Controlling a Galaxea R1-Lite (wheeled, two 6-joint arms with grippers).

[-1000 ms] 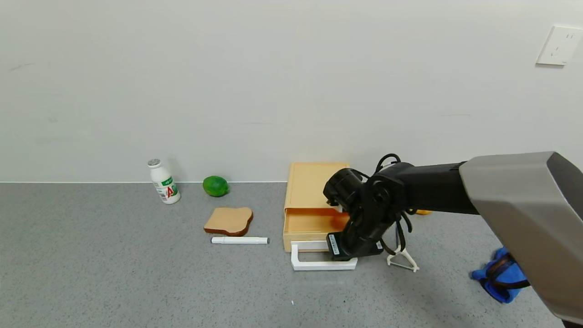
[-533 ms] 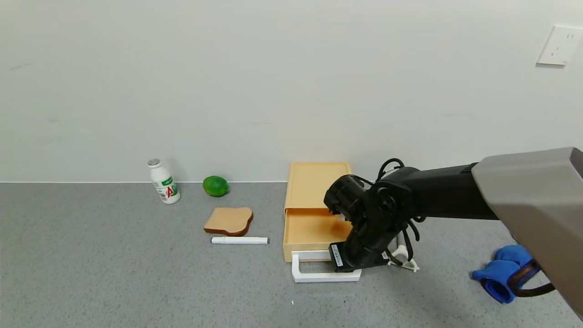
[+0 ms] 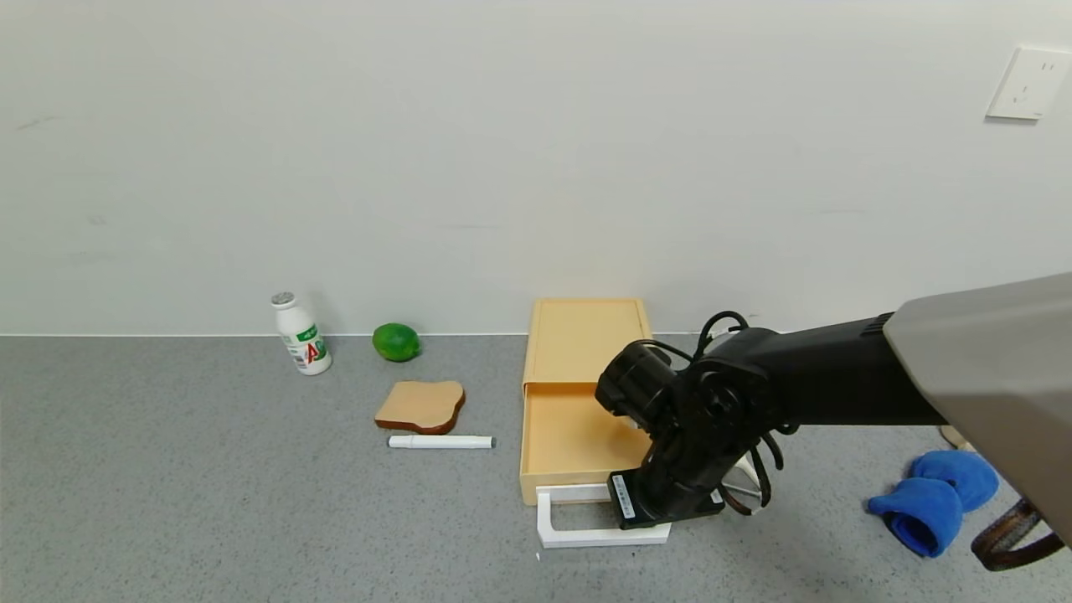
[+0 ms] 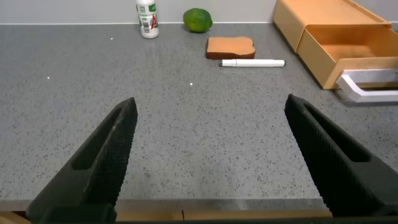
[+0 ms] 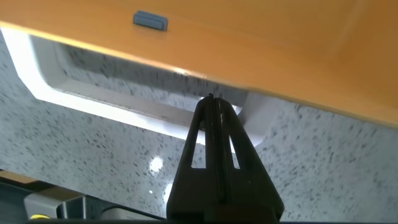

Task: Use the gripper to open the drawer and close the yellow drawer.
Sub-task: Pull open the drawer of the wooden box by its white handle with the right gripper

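Note:
The pale yellow drawer box (image 3: pixel 586 335) stands by the wall, its drawer (image 3: pixel 569 444) pulled well out toward me. The white loop handle (image 3: pixel 586 536) lies at its front. My right gripper (image 3: pixel 662 515) is at the handle's right end. In the right wrist view its fingers (image 5: pixel 211 99) are pressed shut with the tip poking into the handle loop (image 5: pixel 112 102), just below the drawer front (image 5: pixel 249 43). My left gripper (image 4: pixel 211 109) is open and empty, well above the table's near edge, far left of the drawer (image 4: pixel 348 43).
A white bottle (image 3: pixel 301 333), a green lime (image 3: pixel 396 342), a toast slice (image 3: pixel 421 405) and a white marker (image 3: pixel 441 441) lie left of the drawer. A white peeler (image 3: pixel 745 494) is half hidden behind my right hand. A blue cloth (image 3: pixel 930 498) lies at right.
My right gripper has moved toward me with the handle, and the drawer has slid further out of the box. The left arm has not moved.

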